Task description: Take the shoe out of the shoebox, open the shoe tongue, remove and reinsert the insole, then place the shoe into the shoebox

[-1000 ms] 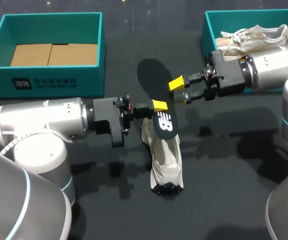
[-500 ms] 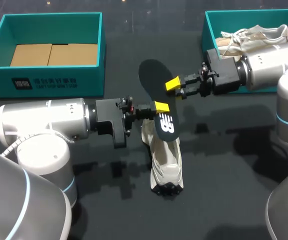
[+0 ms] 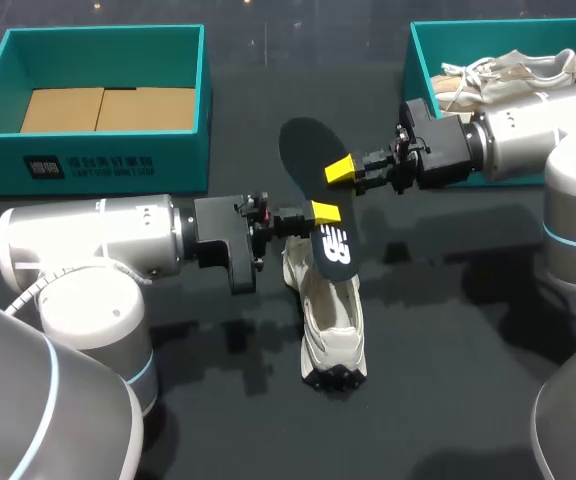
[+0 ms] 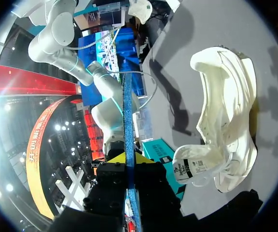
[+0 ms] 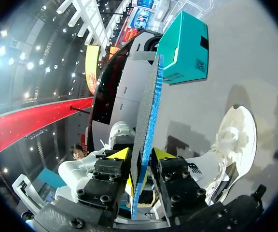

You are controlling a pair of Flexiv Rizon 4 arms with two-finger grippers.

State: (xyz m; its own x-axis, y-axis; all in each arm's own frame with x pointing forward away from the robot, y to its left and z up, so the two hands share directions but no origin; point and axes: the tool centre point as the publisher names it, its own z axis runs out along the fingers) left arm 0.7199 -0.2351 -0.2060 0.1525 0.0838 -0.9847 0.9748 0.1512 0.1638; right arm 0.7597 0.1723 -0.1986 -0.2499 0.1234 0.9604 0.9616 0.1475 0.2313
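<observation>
Insole (image 3: pixel 306 150) is out of the shoe (image 3: pixel 333 320) and held in the air above its toe end, between the two arms. Left tool (image 3: pixel 318 212) is clenched on the insole's lower part, near the logo. In the left wrist view the insole runs edge-on between both yellow tips. Right tool (image 3: pixel 342 170) grips it higher up from the other side, and in the right wrist view both tips press against the insole's faces, so it reads as clamped too. Shoe lies on the desk (image 3: pixel 448 380) under the insole, heel toward the robot, tongue pulled open, collar gaping, nothing holding it. Left box (image 3: pixel 98 160) sits at the far left of the desk with only cardboard (image 3: pixel 98 108) inside. Right box (image 3: pixel 420 60) at the far right holds a second shoe (image 3: pixel 513 65). Step in hand, as I judge it: removal is done and a two-handed hold or handover comes ahead of reinsertion. Next move likely calls for one tool to let go while the other tips the insole toe-first and feeds it into the opening. The loose shoe may slide or roll under that push, so it wants steadying. The thin insole could buckle if driven in too steeply. Boxing the shoe is not yet begun.
</observation>
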